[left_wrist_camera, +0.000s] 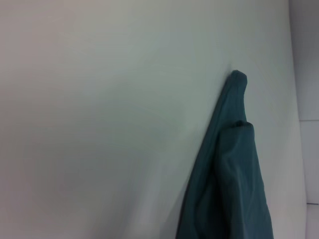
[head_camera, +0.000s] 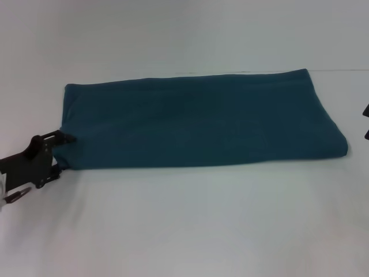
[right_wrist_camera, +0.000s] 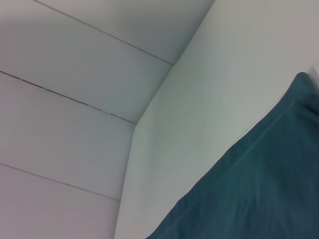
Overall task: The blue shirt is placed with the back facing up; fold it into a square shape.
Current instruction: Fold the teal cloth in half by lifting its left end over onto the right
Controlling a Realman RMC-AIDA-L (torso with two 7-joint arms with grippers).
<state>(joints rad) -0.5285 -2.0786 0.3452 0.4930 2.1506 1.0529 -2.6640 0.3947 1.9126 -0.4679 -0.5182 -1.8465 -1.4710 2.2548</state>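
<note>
Blue shirt point(head_camera: 199, 121) cloth meets your left gripper point(head_camera: 64, 139) at the shirt's near left corner: you can see the dark fingertips touching or just nipping the edge there, but you cannot tell whether the jaws are clenched on the fabric or only resting against it. The gripper body is black and blocky, low over the table point(head_camera: 184, 225) at the left side of the head view.

From that corner outward, the shirt lies as a long folded band running left to right across the middle of the table. It is soft, matte, dark teal cotton, plain on the upper face, with a rounded folded edge along its right end and a straight far edge. The near left corner looks slightly pulled and puckered toward the gripper. In the left wrist view you see the shirt point(left_wrist_camera: 232, 189) as a narrow, layered, creased tongue of cloth tapering to a rounded tip on the pale surface.

Your right gripper point(head_camera: 365, 121) shows only as a dark sliver at the right edge of the head view, just apart from the shirt's right end; you cannot tell how its jaws stand. The right wrist view shows the shirt's point(right_wrist_camera: 259, 194) corner lying flat, with a pale panelled wall point(right_wrist_camera: 75, 99) behind the table.
</note>
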